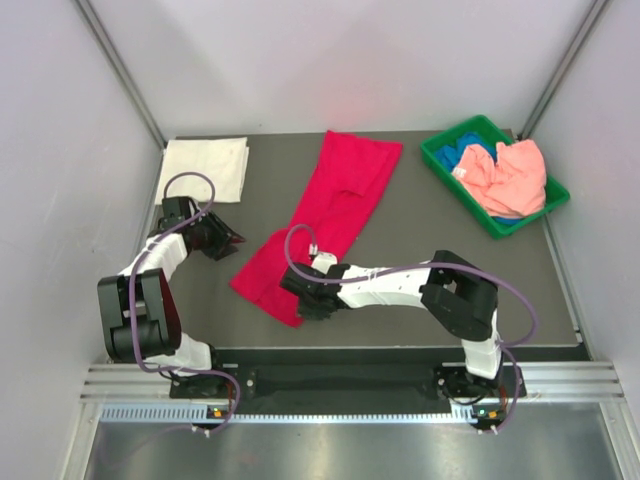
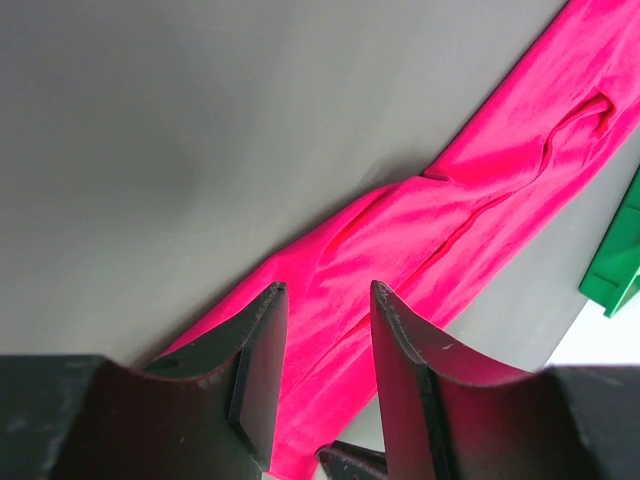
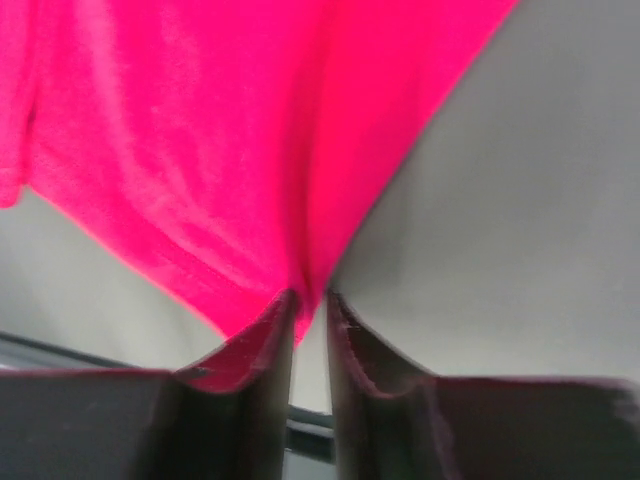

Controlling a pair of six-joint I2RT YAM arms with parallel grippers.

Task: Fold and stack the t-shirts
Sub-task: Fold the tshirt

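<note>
You are pinching the lower corner of the crimson-red t-shirt [image 1: 335, 205], which is lying diagonally mid-frame, with the right gripper [image 3: 310, 296]. You should be catching every layer before lifting. The left gripper [image 2: 325, 290] is hovering released at the shirt's left edge. Only the right wrist view is showing cloth caught between the fingers; the top view is hiding that.

White-shelled left arm [image 1: 160, 258] and right arm [image 1: 385, 290], black joint housings. Purple cable [image 1: 188, 177] loops along each arm. Black bases [image 1: 195, 372] bolted on a black plate [image 1: 340, 380] over a silver rail [image 1: 350, 411]. Black left gripper [image 2: 326, 292] and right gripper [image 3: 309, 296]: wedge fingers [image 2: 255, 350], thin tips, scuffed pale edges.
</note>
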